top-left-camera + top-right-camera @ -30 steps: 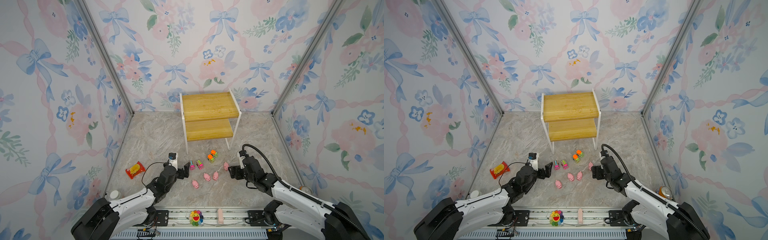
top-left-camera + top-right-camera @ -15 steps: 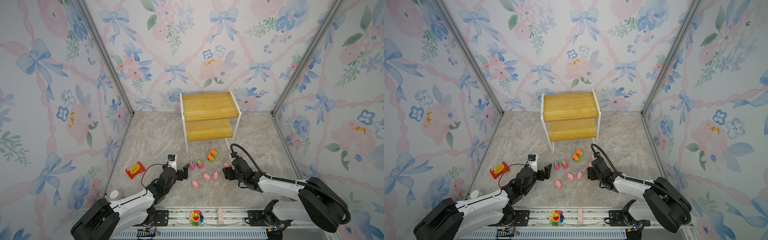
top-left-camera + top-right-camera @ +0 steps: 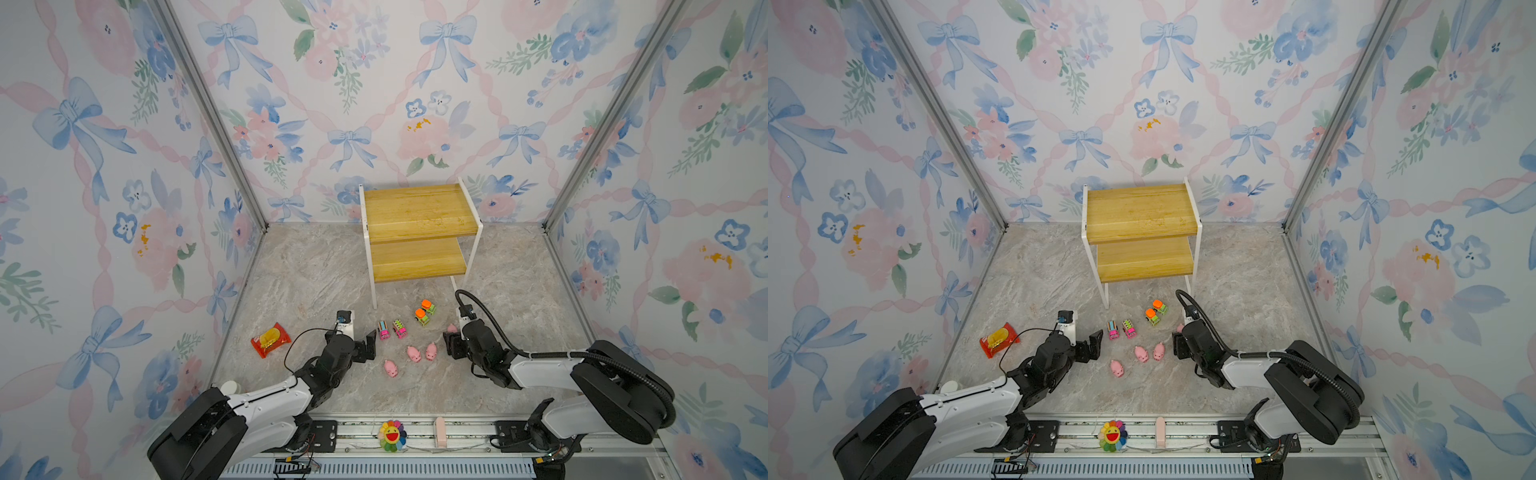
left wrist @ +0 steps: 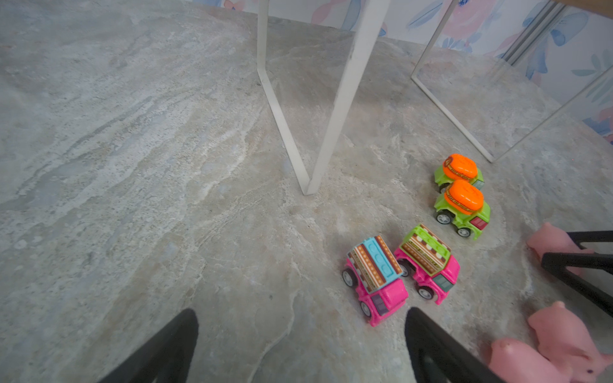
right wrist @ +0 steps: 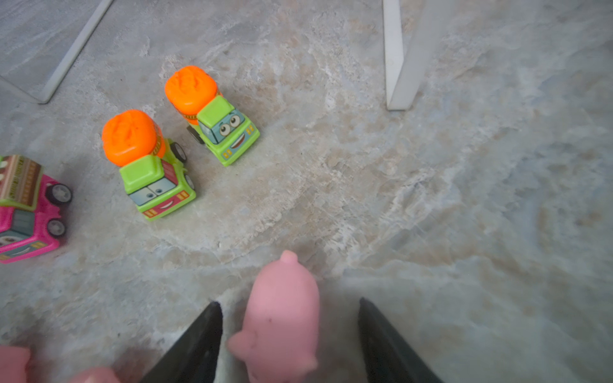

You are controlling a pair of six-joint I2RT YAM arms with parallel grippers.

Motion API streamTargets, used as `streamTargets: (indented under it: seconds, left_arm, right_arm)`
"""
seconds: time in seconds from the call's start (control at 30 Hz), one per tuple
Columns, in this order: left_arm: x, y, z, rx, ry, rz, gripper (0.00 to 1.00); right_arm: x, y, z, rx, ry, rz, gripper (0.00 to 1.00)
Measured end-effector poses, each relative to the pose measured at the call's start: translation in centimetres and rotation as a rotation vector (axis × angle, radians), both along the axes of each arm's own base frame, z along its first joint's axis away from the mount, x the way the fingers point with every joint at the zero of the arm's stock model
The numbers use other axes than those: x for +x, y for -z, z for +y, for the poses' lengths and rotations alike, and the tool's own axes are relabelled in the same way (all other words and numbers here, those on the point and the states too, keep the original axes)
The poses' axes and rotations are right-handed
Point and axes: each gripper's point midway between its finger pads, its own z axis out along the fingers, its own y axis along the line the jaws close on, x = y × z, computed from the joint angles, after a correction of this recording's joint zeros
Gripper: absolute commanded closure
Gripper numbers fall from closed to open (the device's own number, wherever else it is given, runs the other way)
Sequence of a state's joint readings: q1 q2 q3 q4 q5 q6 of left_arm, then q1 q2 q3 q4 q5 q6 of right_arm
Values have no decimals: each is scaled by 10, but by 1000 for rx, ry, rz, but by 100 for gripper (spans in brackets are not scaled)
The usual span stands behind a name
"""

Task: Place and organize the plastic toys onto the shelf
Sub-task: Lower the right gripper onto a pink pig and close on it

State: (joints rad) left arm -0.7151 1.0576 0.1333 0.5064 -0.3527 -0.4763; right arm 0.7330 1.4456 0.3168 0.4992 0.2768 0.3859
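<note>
- Left tool (image 4: 300,311) stands wide open over the desk (image 4: 132,165), beside a pink truck (image 4: 374,278).
- Right tool (image 5: 288,301) straddles 1 pink pig (image 5: 282,325), jaws apart, not clamped.

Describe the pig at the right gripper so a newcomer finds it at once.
From the shelf, follow its front leg on the right arm's side down to the right gripper. The pig lies alone between its open fingers, while three other pigs cluster nearer the middle.
</note>
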Motion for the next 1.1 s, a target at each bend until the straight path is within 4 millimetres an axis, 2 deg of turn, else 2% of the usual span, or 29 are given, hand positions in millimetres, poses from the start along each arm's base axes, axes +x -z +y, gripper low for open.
streamTargets:
  seconds: [0.13,0.37,0.7,1.1]
  left_arm:
    - [0,0,0,2,-1,-2,2]
    - [0,0,0,3,-4,-4,2]
    - [0,1,0,6,-4,0,2]
    - [0,1,0,6,-4,0,2]
  right_arm:
    - [0,1,6,-17,-8,-45,39]
    - [1,3,5,-13,6,-97,43]
    - [4,4,2,8,31,-145,57]
    - [-2,3,-1,9,15,-143,72]
